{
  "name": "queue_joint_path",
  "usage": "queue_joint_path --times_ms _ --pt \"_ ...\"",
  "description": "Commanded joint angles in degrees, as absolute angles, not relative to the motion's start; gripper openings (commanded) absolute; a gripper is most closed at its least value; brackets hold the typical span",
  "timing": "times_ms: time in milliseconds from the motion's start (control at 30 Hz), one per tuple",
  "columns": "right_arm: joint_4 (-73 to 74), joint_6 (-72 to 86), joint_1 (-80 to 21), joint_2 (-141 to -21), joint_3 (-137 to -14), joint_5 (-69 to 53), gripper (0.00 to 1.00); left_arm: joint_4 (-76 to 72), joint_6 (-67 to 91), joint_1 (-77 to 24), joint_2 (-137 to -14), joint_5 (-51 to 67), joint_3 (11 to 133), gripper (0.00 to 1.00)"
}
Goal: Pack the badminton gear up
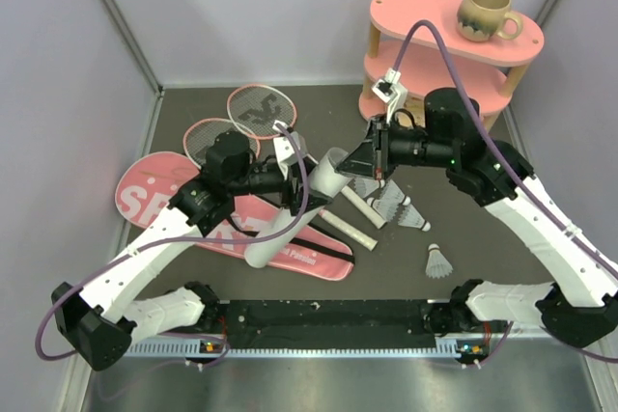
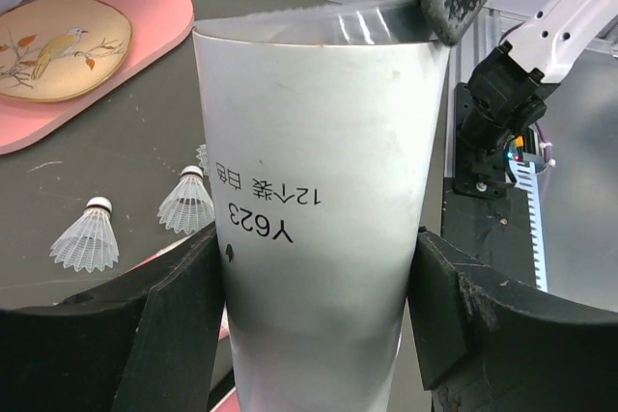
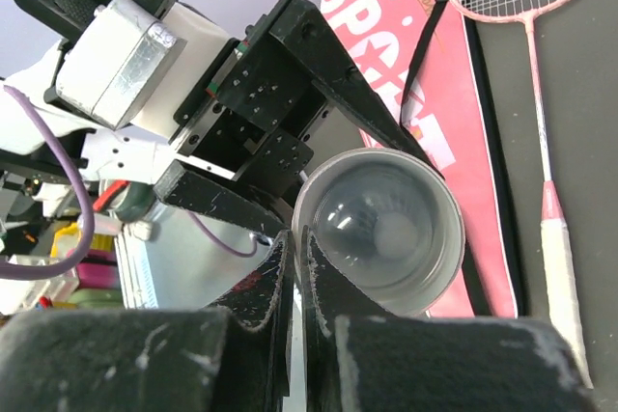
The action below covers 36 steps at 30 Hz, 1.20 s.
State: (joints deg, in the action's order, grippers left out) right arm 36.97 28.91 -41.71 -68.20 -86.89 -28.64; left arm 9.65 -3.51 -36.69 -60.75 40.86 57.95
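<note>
My left gripper (image 1: 288, 178) (image 2: 314, 277) is shut on the long white tube (image 1: 290, 214) (image 2: 319, 142) and holds it tilted above the pink racket bag (image 1: 154, 195) (image 3: 406, 74). My right gripper (image 1: 365, 161) (image 3: 299, 238) is at the tube's open upper end (image 3: 381, 229), its fingers pinched together on the rim of a clear cap (image 2: 319, 21). Two pink rackets (image 1: 259, 108) (image 1: 214, 137) lie at the back, their white handles (image 1: 352, 229) running under the tube. Several shuttlecocks (image 1: 439, 260) (image 1: 391, 202) (image 1: 415, 219) lie on the mat to the right.
A pink three-tier shelf (image 1: 435, 45) stands at the back right with a beige mug (image 1: 488, 14) on top and a bird plate (image 2: 58, 41) on its lowest tier. A black rail (image 1: 328, 315) runs along the near edge. Grey walls enclose the table.
</note>
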Motion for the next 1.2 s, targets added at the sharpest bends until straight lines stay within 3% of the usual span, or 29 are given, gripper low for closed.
queue_joint_path --times_ms 0,433,900,1167 --pt "29.44 32.70 -40.34 -61.88 -88.07 -31.65 0.00 13.71 -5.19 -36.21 -61.79 37.35 57.66 0.13" --pt "28.74 32.25 -39.99 -61.96 -87.19 -29.09 0.00 13.71 -7.21 -37.97 -59.94 38.41 56.87 0.12" --pt "24.09 34.80 -37.09 -62.84 -81.31 -38.23 0.00 12.31 -7.12 -38.76 -57.30 37.53 55.90 0.13" --pt "23.64 33.49 -40.43 -64.68 -79.63 -34.28 0.00 10.99 -6.59 -38.93 -56.78 37.35 55.37 0.13"
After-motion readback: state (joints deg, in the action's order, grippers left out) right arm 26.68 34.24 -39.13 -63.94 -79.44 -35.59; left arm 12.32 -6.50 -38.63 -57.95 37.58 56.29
